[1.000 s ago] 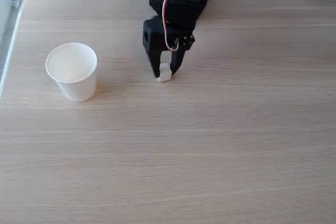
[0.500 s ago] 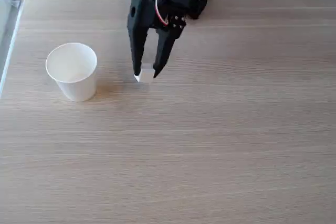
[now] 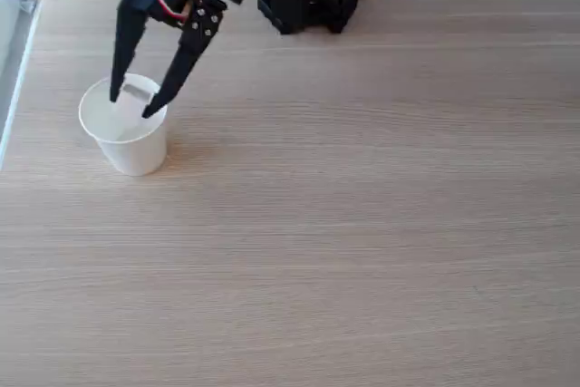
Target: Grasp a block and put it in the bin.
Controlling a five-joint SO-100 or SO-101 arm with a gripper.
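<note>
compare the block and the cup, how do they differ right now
Size: the block is tiny, the cup far larger. Shape: the block is a small cube, the cup a round tapered vessel with a rolled rim. State: the block sits between the fingers of the hand over the cup's mouth, while the cup stands upright on the table. Both are white.

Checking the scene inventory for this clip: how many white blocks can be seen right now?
1. The block sits between the gripper's fingertips, over the mouth of the paper cup at the table's left. Anything lying inside the cup could be hidden.
</note>
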